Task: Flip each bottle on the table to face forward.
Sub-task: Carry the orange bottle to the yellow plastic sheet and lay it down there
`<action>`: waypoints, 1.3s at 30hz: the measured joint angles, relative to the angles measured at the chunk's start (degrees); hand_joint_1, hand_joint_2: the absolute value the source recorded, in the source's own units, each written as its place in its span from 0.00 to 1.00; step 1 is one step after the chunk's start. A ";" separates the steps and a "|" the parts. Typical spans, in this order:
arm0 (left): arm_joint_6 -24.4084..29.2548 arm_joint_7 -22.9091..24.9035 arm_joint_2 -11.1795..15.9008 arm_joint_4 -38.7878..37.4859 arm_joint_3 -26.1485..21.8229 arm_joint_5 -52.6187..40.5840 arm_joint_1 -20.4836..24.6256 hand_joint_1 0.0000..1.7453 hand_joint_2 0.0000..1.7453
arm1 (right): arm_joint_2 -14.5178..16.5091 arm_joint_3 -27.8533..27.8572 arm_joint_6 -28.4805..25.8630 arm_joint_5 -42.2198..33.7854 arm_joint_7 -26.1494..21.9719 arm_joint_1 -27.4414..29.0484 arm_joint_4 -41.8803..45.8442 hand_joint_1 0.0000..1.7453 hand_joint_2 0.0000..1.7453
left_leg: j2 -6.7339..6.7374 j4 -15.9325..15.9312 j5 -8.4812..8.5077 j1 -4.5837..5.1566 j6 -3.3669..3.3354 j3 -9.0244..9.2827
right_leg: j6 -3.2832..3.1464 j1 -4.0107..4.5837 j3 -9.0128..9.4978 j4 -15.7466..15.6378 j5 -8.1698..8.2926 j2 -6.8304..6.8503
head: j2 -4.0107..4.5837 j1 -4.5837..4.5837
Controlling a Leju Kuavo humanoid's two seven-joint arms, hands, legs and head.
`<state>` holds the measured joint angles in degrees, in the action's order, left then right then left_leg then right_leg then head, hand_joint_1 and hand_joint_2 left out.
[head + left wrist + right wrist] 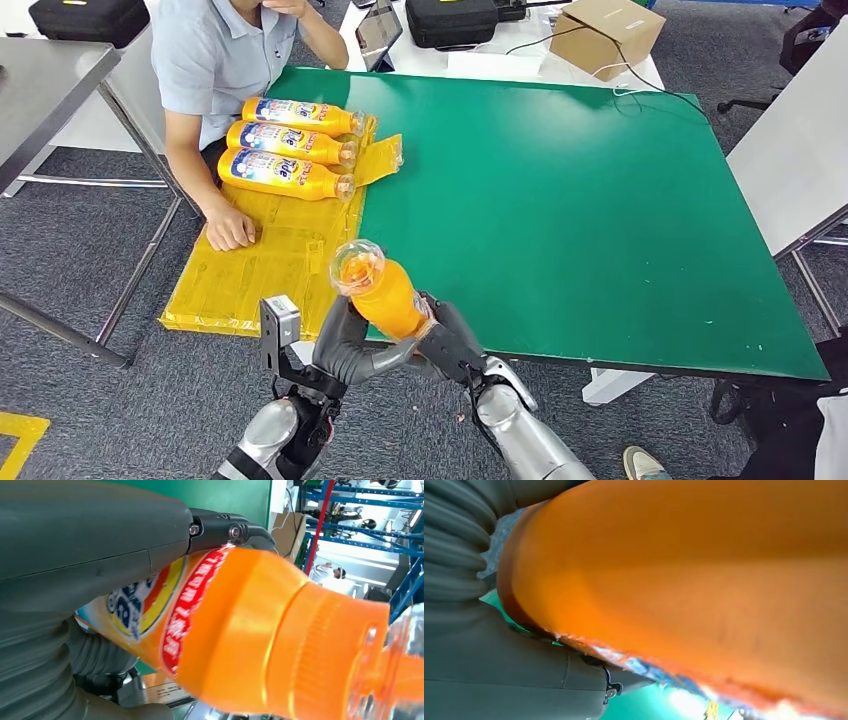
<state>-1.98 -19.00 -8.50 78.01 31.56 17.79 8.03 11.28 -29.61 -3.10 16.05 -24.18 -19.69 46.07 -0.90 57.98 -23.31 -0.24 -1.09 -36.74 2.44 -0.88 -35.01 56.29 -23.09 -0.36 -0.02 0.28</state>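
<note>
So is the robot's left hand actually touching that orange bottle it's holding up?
Touching. In the left wrist view the left hand lies wrapped against the orange bottle, its dark fingertips pressed on the label with no gap.

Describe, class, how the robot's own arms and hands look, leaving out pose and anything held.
Both arms are silver metal. The left hand and right hand are grey, with ribbed covers and darker fingers joined by small screws. A grey box-like module sits at the left wrist.

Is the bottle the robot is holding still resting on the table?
No. In the head view both the left hand and right hand hold the orange bottle lifted at the table's near edge.
</note>
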 joint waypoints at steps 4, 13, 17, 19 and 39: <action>0.07 0.35 0.02 -0.57 -0.36 -0.37 0.23 0.00 1.00 | -0.22 -1.77 0.41 3.68 1.96 -2.20 -1.54 0.98 1.00 | 0.01 0.00 0.01 0.00 0.00 0.00 | 0.00 0.00 -0.01 0.00 0.00 0.00 | 0.00 0.00; 1.77 1.52 0.02 -2.17 -2.16 -1.62 0.56 0.00 1.00 | -1.27 -5.31 -1.60 9.69 5.33 -5.71 -2.38 0.97 1.00 | 0.01 0.00 0.02 0.00 0.00 0.00 | 0.00 0.00 -0.01 0.00 0.01 0.00 | 0.00 -0.01; 3.01 2.10 0.02 -2.68 -2.56 -2.06 0.65 0.00 1.00 | -1.36 -6.20 -1.82 11.17 6.12 -6.30 -2.46 0.93 1.00 | 0.04 0.00 0.02 0.00 0.00 0.00 | 0.00 0.00 -0.03 0.00 0.00 -0.01 | 0.00 0.00; 3.27 1.95 0.01 -2.85 -2.74 -1.81 0.72 0.00 1.00 | -1.35 -6.82 -1.57 11.61 6.11 -6.59 -2.46 0.92 1.00 | 0.03 0.00 0.02 0.00 0.00 0.00 | 0.00 0.00 -0.04 0.00 0.00 -0.01 | 0.00 0.00; -0.97 -0.72 -0.52 -1.44 -5.31 7.58 1.26 1.00 1.00 | -1.49 -11.88 1.81 9.15 0.04 -8.03 -2.50 0.00 1.00 | 0.03 0.00 0.02 0.00 0.00 0.00 | 0.00 0.00 -0.05 0.00 0.01 -0.01 | 0.00 0.00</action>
<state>-2.95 -19.72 -9.03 76.57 26.26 25.38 9.29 9.79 -41.50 -1.30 25.20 -24.15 -27.71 43.57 -0.87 57.99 -23.29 -0.24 -1.09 -36.74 2.44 -0.88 -35.06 56.29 -23.09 -0.37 -0.02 0.28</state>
